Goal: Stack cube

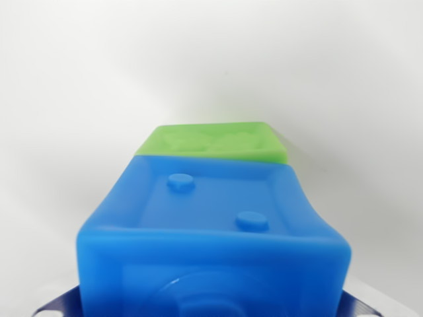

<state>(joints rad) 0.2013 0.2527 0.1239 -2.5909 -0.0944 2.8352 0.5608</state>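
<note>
In the wrist view, the blue cube (pixel 215 231) fills the lower half of the picture, very close to the camera. It sits between the two dark fingertips (pixel 63 305) of the gripper (pixel 211 307), which show only as small corners at the bottom left and bottom right. The fingertips seem to press on its two sides, so I judge that the gripper pinches the blue cube (the contact itself is mostly hidden).

The green cube (pixel 215 142) lies right beneath the blue cube. Only one of its side faces shows. Whether the two cubes touch I cannot tell.

The surface (pixel 79 79) around is plain white, and nothing stands in the way. I judge the next move calls for releasing the blue cube where it is.
</note>
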